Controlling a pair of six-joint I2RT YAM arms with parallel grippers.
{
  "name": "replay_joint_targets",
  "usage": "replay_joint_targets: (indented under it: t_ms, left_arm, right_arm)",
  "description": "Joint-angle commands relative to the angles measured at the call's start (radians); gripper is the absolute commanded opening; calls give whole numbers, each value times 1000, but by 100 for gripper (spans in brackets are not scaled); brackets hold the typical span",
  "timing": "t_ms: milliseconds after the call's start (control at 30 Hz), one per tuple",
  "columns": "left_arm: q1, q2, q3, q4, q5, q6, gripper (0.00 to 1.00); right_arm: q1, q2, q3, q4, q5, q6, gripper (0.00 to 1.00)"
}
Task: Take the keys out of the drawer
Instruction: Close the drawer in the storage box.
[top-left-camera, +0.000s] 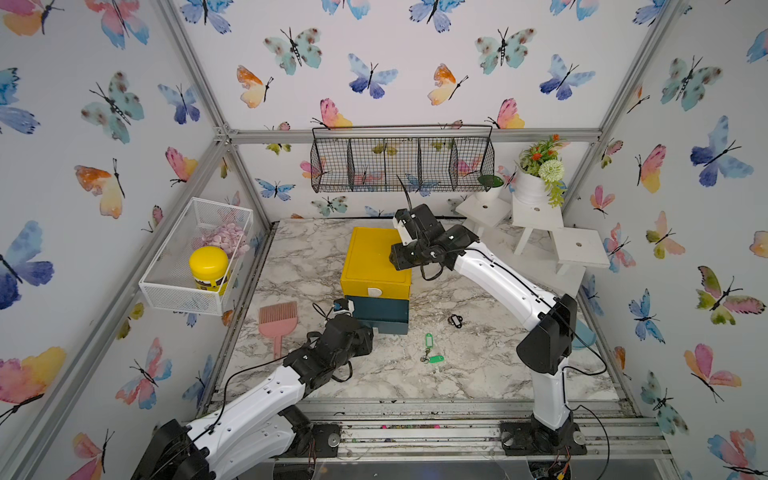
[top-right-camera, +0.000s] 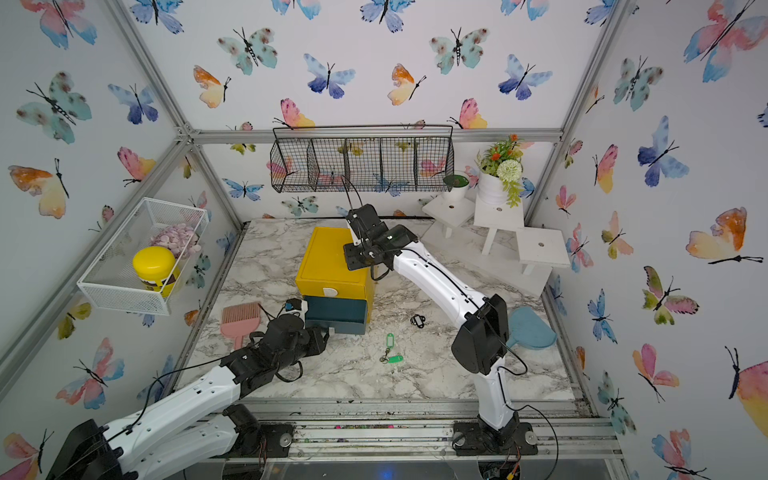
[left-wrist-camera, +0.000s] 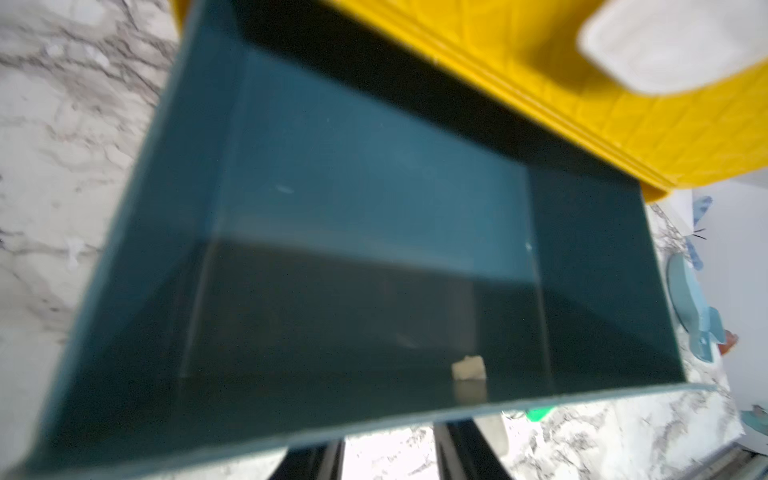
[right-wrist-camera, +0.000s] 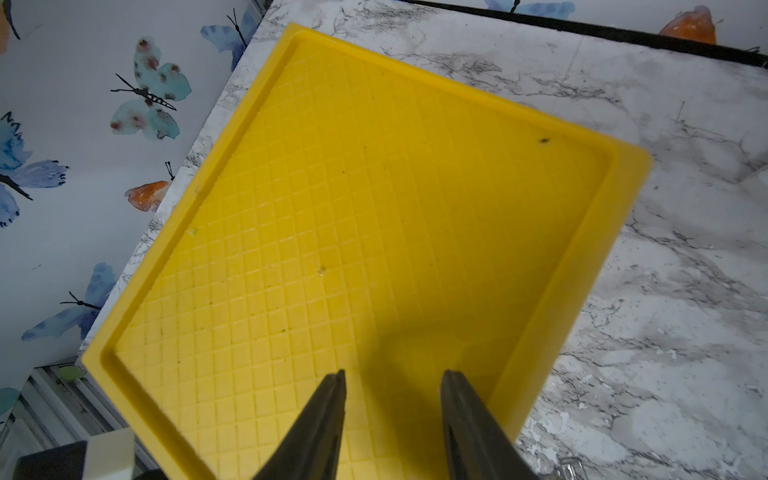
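In both top views green-tagged keys (top-left-camera: 429, 341) and black-tagged keys (top-left-camera: 455, 321) lie on the worktop (top-left-camera: 478, 382); the left wrist view looks into the drawer (left-wrist-camera: 374, 199), holding 1 pale scrap (left-wrist-camera: 468, 368). The left fingers (left-wrist-camera: 457, 446) and right fingers (right-wrist-camera: 320, 424) stand apart.

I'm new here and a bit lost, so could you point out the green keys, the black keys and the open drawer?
green keys (top-left-camera: 436, 358), a top view, on the lower green tag.
black keys (top-left-camera: 455, 321), a top view, on the dark bunch.
drawer (left-wrist-camera: 374, 187), left wrist view, on its bare blue inside.
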Motion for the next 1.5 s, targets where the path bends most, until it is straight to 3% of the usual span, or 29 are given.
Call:
replay_joint_targets:
  t_ms: [0, 233, 733, 933, 1300, 1467]
  left_arm:
    - [49, 40, 39, 116, 52, 42, 52]
    - [124, 122, 61, 189, 123, 45, 52]
    - [154, 285, 146, 268, 146, -26, 56]
    - [159, 305, 166, 259, 177, -60, 64]
    - [169, 335, 191, 231, 196, -106, 65]
    - [176, 282, 144, 217, 148, -172, 65]
  right_arm:
    - [0, 20, -18, -98, 7, -13, 45]
    - [-4, 18, -24, -97, 21, -31, 45]
    - [-9, 21, -38, -96, 6, -35, 45]
    - [-11, 27, -38, -96, -4, -40, 45]
    - [-13, 21, -47, -87, -21, -46, 44]
    - [-14, -20, -105, -30, -11, -35, 43]
